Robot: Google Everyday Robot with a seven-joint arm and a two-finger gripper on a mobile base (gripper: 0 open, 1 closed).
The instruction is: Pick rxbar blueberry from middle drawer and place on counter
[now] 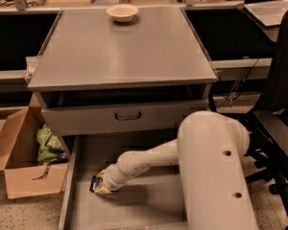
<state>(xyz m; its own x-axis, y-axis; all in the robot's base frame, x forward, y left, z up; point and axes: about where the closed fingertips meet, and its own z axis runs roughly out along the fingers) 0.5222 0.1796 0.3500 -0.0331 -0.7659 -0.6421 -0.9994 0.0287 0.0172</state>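
Note:
The middle drawer (149, 210) is pulled open at the bottom of the view. My gripper (102, 186) reaches down into its left front part at the end of the white arm (144, 162). It is shut on the rxbar blueberry (93, 182). Only the bar's dark navy end sticks out to the left of the tan fingertips (105, 189), just above the drawer floor. The grey counter (120, 51) is the cabinet top above and behind the drawer.
A white bowl (122, 12) stands at the far edge of the counter. The upper drawer front with a dark handle (128, 115) overhangs the open drawer. A cardboard box (24, 176) with a green bag (48, 145) stands left. A black office chair (278, 128) is right.

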